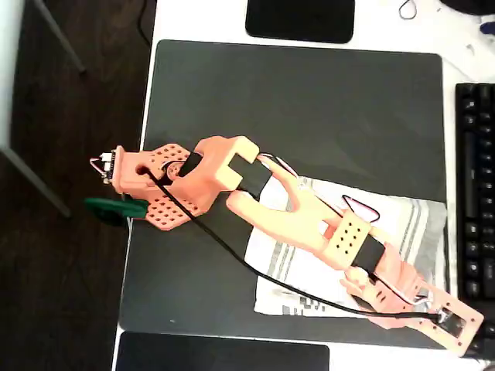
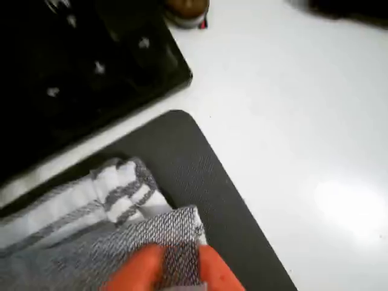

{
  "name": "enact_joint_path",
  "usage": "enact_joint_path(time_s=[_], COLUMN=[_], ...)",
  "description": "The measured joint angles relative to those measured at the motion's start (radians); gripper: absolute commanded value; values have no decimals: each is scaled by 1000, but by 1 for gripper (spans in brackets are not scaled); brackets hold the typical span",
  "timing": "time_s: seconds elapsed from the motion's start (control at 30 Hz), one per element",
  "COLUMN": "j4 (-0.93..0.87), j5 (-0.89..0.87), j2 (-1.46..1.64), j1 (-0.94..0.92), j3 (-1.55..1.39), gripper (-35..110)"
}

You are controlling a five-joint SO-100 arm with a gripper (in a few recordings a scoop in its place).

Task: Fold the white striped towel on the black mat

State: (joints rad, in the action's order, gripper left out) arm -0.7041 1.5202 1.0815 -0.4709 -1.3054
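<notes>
The white striped towel [image 1: 309,267] lies rumpled on the lower right part of the black mat [image 1: 294,116], with my orange arm stretched diagonally across it. My gripper [image 1: 445,318] is at the towel's lower right corner, close to the mat's corner. In the wrist view the orange fingertips [image 2: 140,271] are shut on the towel [image 2: 127,200], pinching a grey-striped corner of it between them. A second striped fold lies just behind that corner. The mat's rounded corner [image 2: 200,157] shows under the cloth.
A black keyboard [image 1: 476,193] runs along the mat's right edge, seen close by in the wrist view [image 2: 79,60]. Glossy black pads sit at the top [image 1: 300,19] and the bottom [image 1: 224,355]. A green clamp [image 1: 116,207] holds the arm's base at the table's left edge.
</notes>
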Motion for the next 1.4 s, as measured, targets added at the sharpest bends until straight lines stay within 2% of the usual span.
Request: enact_joint_path(time_s=[0.3,0.5,0.67,1.17,1.33,1.4], j4=[-5,46,41,-238,-233,-209], j5=[77,80,49,44,41,48], j2=[5,-12,-12,71,80,81], j1=[-44,-25,12,31,31,31], j3=[-52,-67,-66,141,144,124], gripper=[23,4,0,4,7,3])
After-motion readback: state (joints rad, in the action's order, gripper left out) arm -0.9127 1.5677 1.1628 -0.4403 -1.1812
